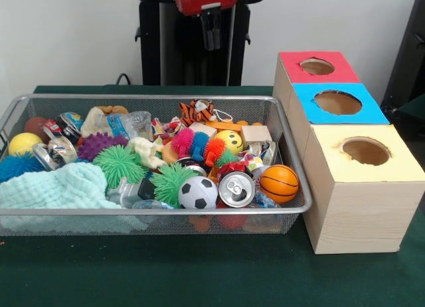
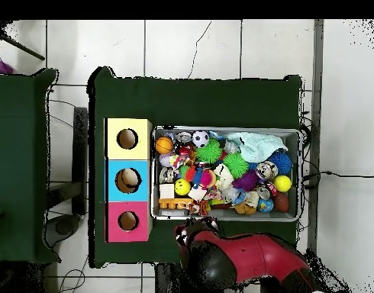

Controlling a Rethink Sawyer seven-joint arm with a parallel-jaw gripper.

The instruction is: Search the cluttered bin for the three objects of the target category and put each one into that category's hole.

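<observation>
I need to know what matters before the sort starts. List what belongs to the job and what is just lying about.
Belongs to the job:
- wire bin of mixed clutter
- red box, blue box, yellow box, each with a hole
- gripper, raised behind the bin

Just lying about:
- cables on the floor
- second green table beside

The target category can't be told.

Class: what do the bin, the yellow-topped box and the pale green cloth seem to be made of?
Bin: silvery metal wire mesh, see-through walls. Yellow-topped box: likely light wood, grain lines on its side, matte yellow top. Pale green cloth: soft crinkled fabric, folds visible.
</observation>
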